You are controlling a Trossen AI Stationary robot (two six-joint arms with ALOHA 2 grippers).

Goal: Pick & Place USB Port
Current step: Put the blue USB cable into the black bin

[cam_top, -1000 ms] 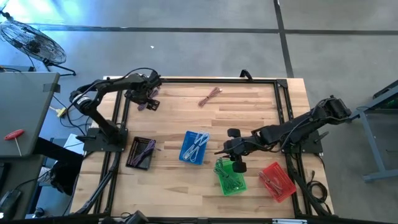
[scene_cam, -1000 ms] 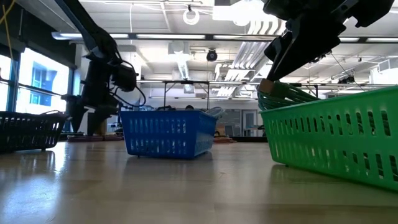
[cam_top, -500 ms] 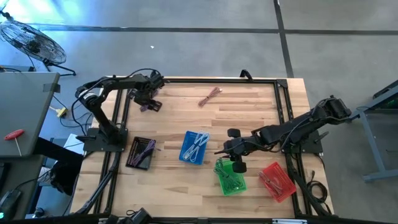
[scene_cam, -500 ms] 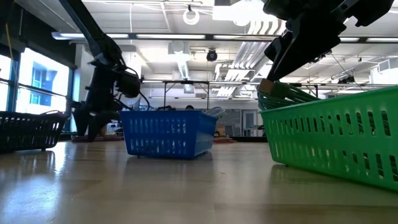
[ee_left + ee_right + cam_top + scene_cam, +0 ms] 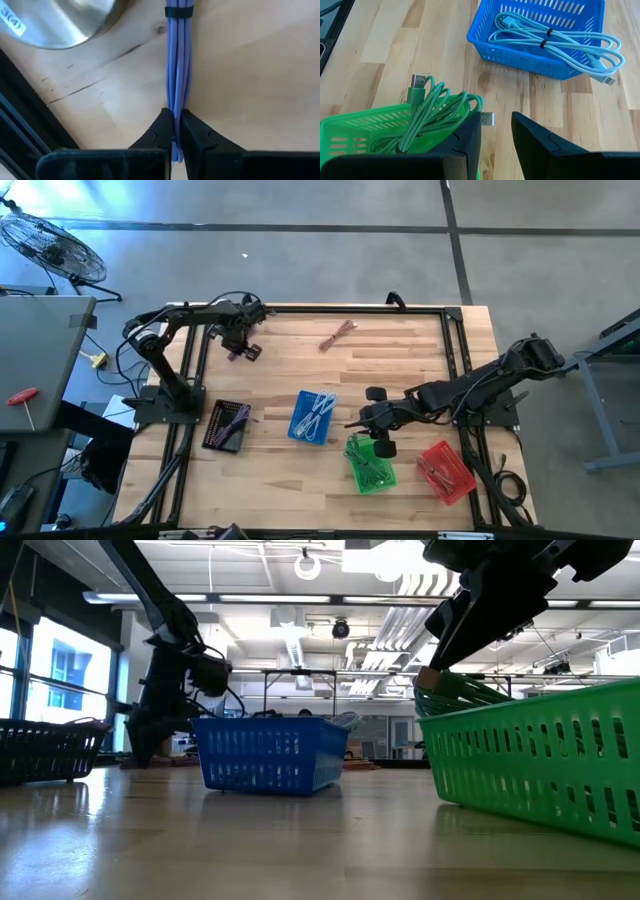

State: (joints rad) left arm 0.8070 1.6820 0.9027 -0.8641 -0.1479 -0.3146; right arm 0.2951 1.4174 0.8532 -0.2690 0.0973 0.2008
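Note:
A bundled purple cable (image 5: 177,60), bound by a black tie (image 5: 179,11), lies flat on the wooden table (image 5: 400,360) near its far left corner. My left gripper (image 5: 176,114) points down over it and is shut on it; the high view shows the same gripper (image 5: 241,346). My right gripper (image 5: 496,131) hangs open above the green basket (image 5: 365,130), which holds a green cable (image 5: 432,112). Nothing is between its fingers. A pink cable (image 5: 338,335) lies loose at the far middle. My left gripper pinches the purple bundle's strands (image 5: 176,100) between its two fingers, some way along from the black tie. The fingers come from above, pointing down, one on each side of the bundle. The bundle rests on the table and runs straight away from the fingers.
A black basket (image 5: 226,425) with purple cables, a blue basket (image 5: 313,417) with pale blue cables and a red basket (image 5: 445,472) stand along the near half. A black frame rail (image 5: 300,308) borders the table. A round metal disc (image 5: 65,20) sits close to the purple cable.
My left gripper has sunk a little toward the table and edged toward the right and near side, onto the purple cable. Its fingers have shut on the bundle, which still lies on the table.

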